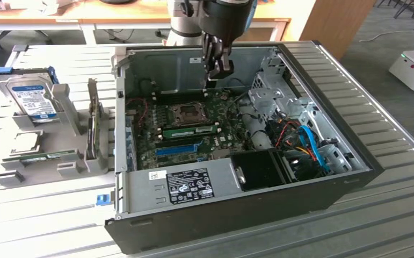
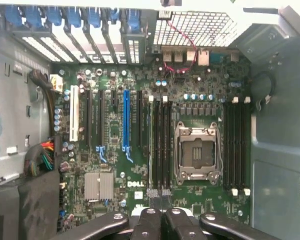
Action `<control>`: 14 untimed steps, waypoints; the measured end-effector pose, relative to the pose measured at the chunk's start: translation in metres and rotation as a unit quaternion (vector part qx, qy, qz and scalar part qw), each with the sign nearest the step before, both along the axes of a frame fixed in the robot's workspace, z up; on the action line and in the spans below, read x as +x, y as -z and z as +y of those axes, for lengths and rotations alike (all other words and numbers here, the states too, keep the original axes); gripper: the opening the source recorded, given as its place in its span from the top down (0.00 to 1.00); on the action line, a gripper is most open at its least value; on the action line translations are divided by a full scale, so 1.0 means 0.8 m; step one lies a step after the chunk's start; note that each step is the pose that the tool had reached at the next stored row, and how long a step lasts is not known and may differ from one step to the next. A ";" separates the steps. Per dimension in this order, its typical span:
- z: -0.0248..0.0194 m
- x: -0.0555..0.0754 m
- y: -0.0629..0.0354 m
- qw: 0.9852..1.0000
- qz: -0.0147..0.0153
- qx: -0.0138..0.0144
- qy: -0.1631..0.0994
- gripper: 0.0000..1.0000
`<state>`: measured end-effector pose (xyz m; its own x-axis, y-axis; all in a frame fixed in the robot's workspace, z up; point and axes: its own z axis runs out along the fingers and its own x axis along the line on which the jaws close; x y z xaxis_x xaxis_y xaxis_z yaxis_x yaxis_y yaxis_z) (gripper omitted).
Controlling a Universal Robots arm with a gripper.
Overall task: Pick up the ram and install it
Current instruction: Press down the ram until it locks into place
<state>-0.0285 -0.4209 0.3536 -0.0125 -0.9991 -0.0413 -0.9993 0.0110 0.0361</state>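
The ram (image 1: 192, 130) is a green stick with a white label. It stands on edge in a motherboard slot between the CPU socket (image 1: 189, 113) and the long blue slot (image 1: 176, 149). From the wrist view the ram (image 2: 151, 145) shows as a thin pale edge beside the black memory slots. My gripper (image 1: 217, 79) hangs above the back of the motherboard, well above the ram and apart from it. Its fingertips (image 2: 152, 193) are pressed together, so my gripper (image 2: 158, 194) is shut with nothing in it.
The open black computer case (image 1: 278, 193) lies on a slatted table. A grey holder (image 1: 63, 161) at the exterior view's left carries a silver hard drive with a blue label (image 1: 35, 99) and a small green board (image 1: 47, 157). Cables and drive cages (image 1: 292, 129) crowd the case's right side.
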 end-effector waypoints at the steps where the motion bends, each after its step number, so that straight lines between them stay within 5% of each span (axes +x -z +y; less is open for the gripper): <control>1: 0.0000 0.003 0.000 1.000 0.000 0.000 0.000 0.89; 14: 0.0000 0.026 0.001 1.000 -0.003 0.000 0.000 0.89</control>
<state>-0.0074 -0.4209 0.3530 -0.0122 -0.9991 -0.0413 -0.9995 0.0109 0.0306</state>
